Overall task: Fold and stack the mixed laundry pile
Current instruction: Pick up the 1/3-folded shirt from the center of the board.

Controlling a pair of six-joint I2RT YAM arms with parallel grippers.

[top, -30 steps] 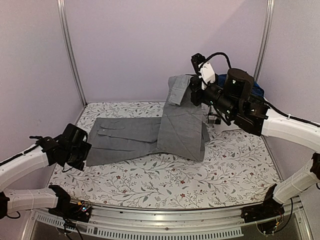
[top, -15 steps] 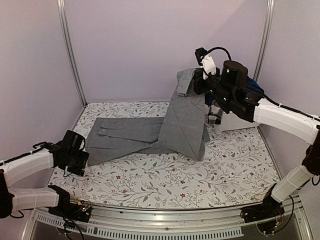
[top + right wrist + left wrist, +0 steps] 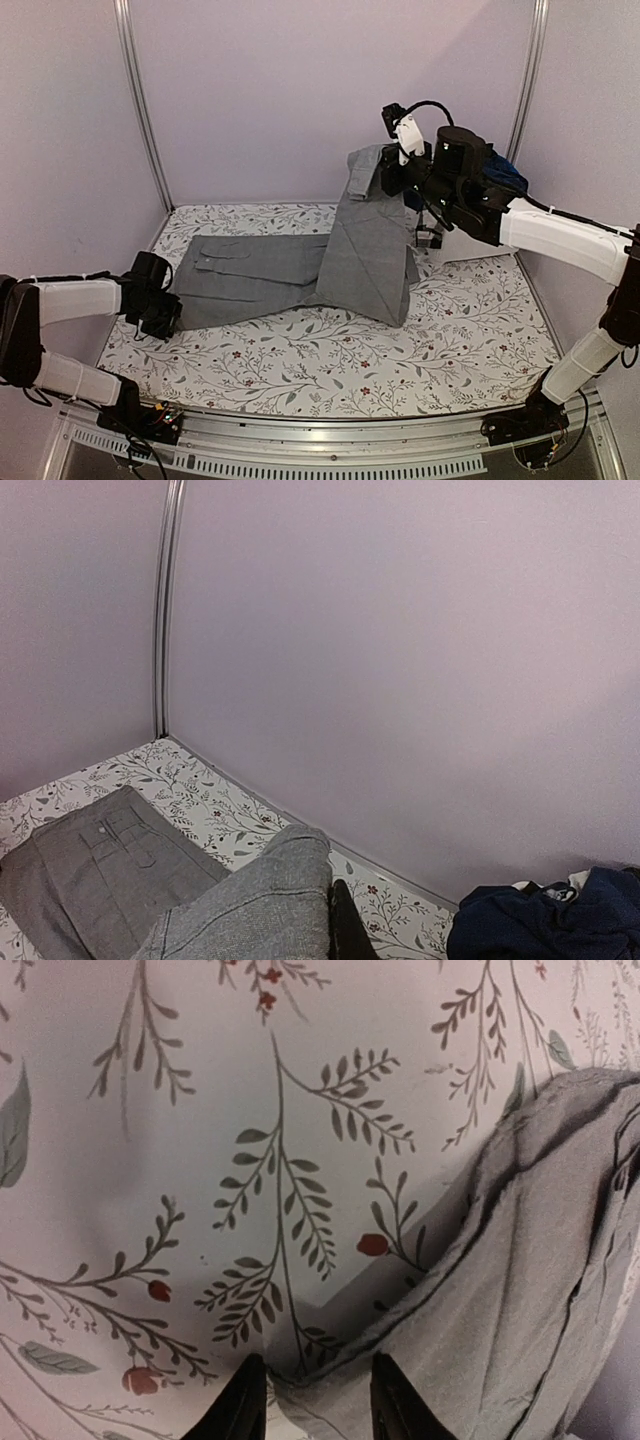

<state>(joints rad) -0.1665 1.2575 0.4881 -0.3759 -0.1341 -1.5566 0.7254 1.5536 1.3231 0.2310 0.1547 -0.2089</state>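
Observation:
A grey garment (image 3: 260, 275) lies spread across the floral table cloth (image 3: 330, 350), its right end lifted high. My right gripper (image 3: 385, 175) is shut on that raised end; in the right wrist view the grey cloth (image 3: 250, 910) drapes over the gripper (image 3: 335, 920). My left gripper (image 3: 165, 310) sits low at the garment's near left corner. In the left wrist view the gripper (image 3: 318, 1405) is open, and the hemmed corner of the grey cloth (image 3: 520, 1290) lies between its two dark fingertips. A navy blue garment (image 3: 545, 920) is heaped at the back right (image 3: 503, 178).
A white bin (image 3: 470, 245) stands at the back right under the right arm, holding the navy cloth. Purple walls close off the back and both sides. A metal rail (image 3: 330, 440) runs along the table's near edge.
My left gripper has dropped and moved in to the garment's near left corner, its jaws narrowing around it. The right gripper has shifted slightly left, still holding the end up.

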